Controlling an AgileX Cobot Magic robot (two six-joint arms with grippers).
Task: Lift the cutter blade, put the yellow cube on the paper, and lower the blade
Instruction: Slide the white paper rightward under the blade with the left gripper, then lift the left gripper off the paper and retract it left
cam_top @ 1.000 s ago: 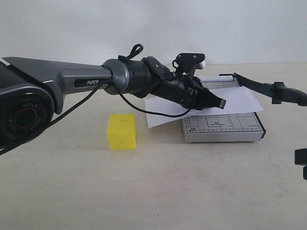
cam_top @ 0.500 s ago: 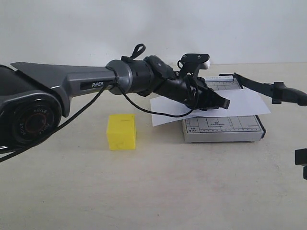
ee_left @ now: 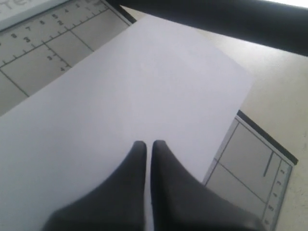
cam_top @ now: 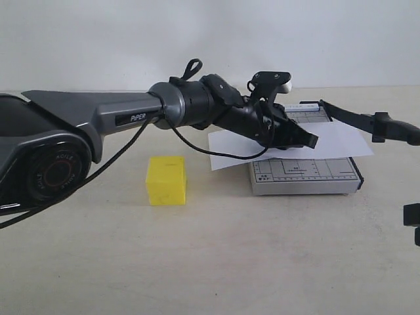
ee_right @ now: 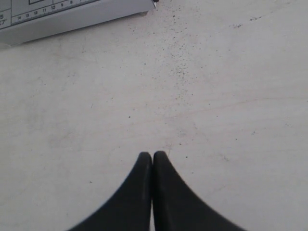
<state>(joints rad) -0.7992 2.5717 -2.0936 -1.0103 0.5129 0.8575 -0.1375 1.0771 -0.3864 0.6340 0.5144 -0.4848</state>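
While cutter blade point(cam_top: 357, 118) stands raised, handle pointing right, paper point(cam_top: 341, 139) lies lengthwise L-R across board point(cam_top: 305, 174); yellow cube point(cam_top: 165, 180) on table point(cam_top: 197, 249) to left. L gripper point(ee_left: 146, 143) clenched over paper, R gripper point(ee_right: 152, 156) clenched over table.

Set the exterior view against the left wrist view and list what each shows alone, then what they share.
Exterior only: the yellow cube on the table, apart from the cutter board. Left wrist only: the left gripper seen close, its tips meeting over the paper. Both: paper, cutter board, cutter blade and that gripper.
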